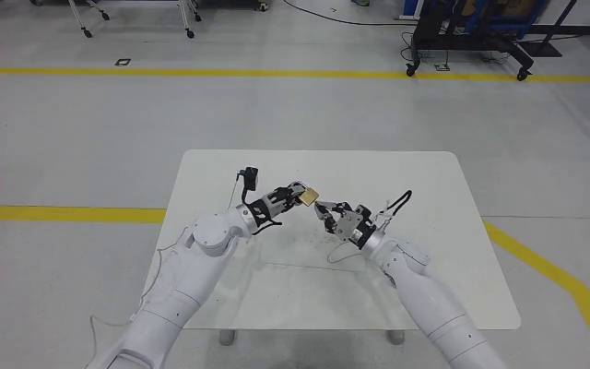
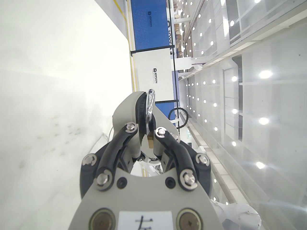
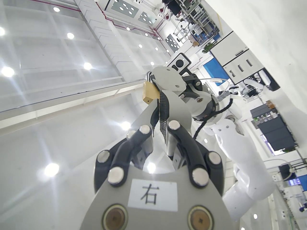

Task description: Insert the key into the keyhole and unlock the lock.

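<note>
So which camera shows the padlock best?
Right wrist view: the padlock shows most of its brass body plus some shackle. Top view shows it small, from above. Left wrist view shows just shackle edge and a brass sliver inside the left tool.

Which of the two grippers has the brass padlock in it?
The left gripper: it is shut on the padlock. The right gripper, facing it close by, is shut too but has no padlock in it.

The left gripper (image 2: 147,111) and right gripper (image 3: 159,101) share pale grey bodies, black linkage bars (image 2: 112,149), silver screws (image 2: 188,178) and white labels (image 3: 152,193) bearing one black character. Glossy white rounded arms (image 1: 415,277) carry black cables (image 1: 400,197).
</note>
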Tool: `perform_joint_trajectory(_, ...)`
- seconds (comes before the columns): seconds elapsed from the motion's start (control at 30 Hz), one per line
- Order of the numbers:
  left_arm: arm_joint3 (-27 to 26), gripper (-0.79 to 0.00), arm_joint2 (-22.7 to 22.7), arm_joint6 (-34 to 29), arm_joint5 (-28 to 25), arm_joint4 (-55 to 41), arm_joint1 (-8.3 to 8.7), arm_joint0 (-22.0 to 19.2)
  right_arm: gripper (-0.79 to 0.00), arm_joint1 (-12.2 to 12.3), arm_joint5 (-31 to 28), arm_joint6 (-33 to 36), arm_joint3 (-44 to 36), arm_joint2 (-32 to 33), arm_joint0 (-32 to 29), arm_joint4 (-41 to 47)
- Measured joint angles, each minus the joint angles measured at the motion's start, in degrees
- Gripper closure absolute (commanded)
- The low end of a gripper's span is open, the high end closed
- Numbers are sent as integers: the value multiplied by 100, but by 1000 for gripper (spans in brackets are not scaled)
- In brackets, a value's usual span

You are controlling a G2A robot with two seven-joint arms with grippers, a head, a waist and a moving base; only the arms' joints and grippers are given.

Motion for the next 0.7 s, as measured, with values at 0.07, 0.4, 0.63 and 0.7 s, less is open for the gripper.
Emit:
perform_joint_trajectory(0.07,-49,0,-50,26,-89,31,11,40,0,5,163,122,42,35,30,69)
perform_joint_trajectory(0.4,-145,0,-175,92,-126,89,30,118,-511,36,-316,54,-102,85,10,-674)
perform_joint_trajectory(0.63,-10,0,-148,38,349,-58,-1,30,-776,81,-1874,-320,-360,78,-269,-2452)
perform_joint_trajectory(0.7,30,0,-115,33,492,-45,-12,-10,-677,81,-2303,-596,-423,33,-352,-3019)
